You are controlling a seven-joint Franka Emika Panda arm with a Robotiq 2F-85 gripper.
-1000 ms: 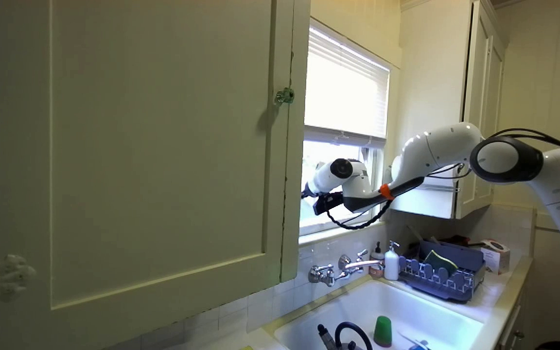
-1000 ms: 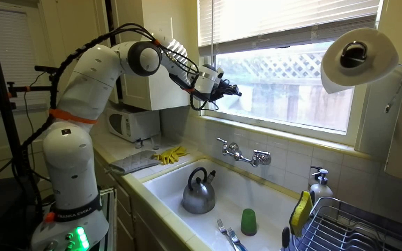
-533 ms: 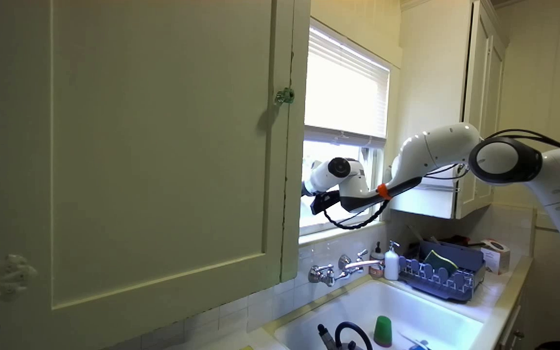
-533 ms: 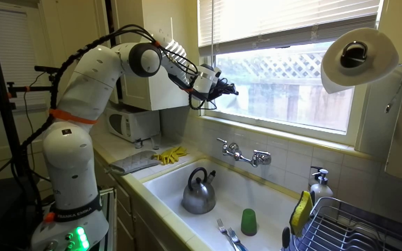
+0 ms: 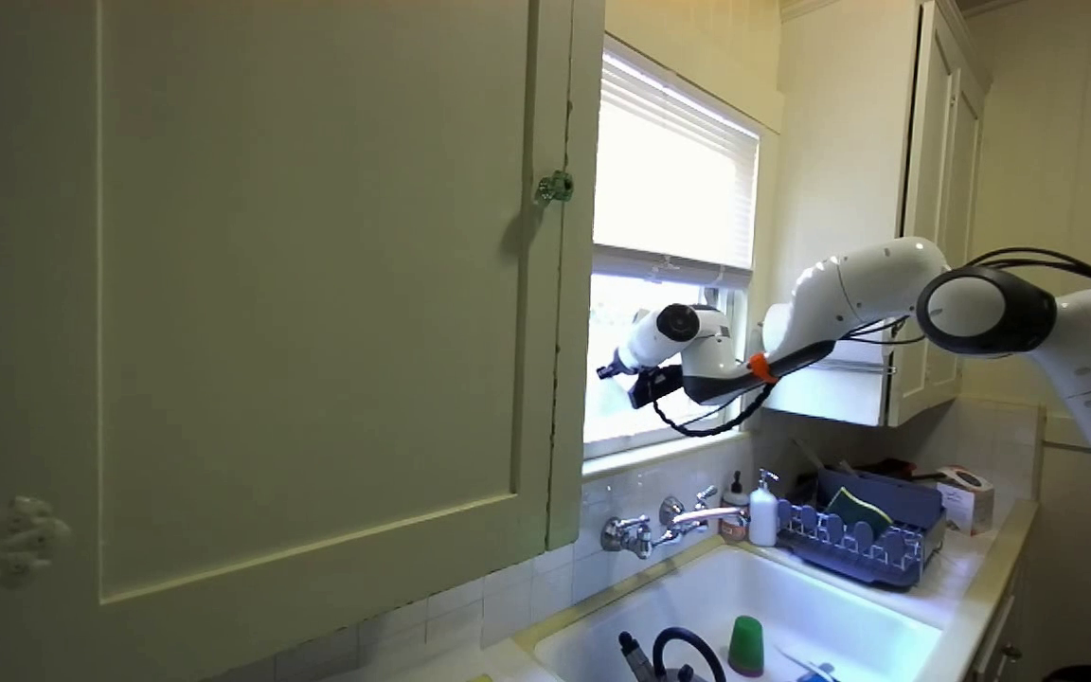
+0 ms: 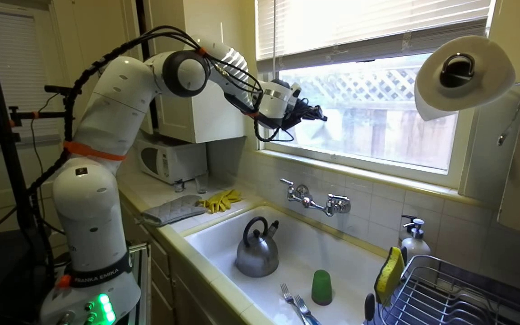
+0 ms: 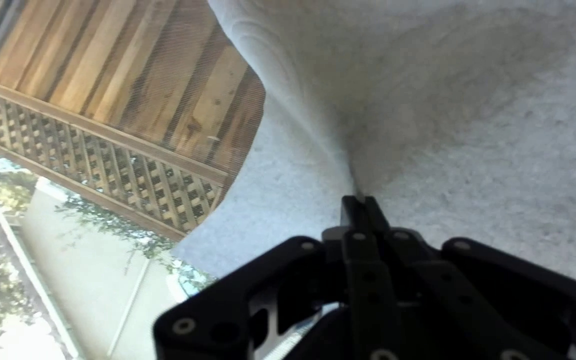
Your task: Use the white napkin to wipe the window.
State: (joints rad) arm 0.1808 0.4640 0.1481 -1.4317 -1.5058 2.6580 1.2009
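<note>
Gloves (image 6: 220,201) laid on counter (image 6: 142,189), kettle (image 6: 257,259) set in sink (image 6: 350,255). Gripper (image 7: 360,200) held up by window (image 6: 377,128); fingers (image 7: 351,212) clamped together on napkin (image 7: 448,140), which is pinched at their tips and spread to both sides. Contact with window can't be told. Roll (image 6: 483,79) hung at right in an exterior view.

Exterior views: opposite ends of sink (image 6: 350,253), sharing window (image 6: 373,113); wrist view: close behind claw (image 7: 360,200), facing napkin (image 7: 448,130).

You've got daylight blazing through the blind (image 6: 373,27) at one o'clock in both exterior views! Your wrist view blows out white at eight, napkin (image 7: 418,85) shadowed at two, gripper (image 7: 360,201) soft-focused at five.
</note>
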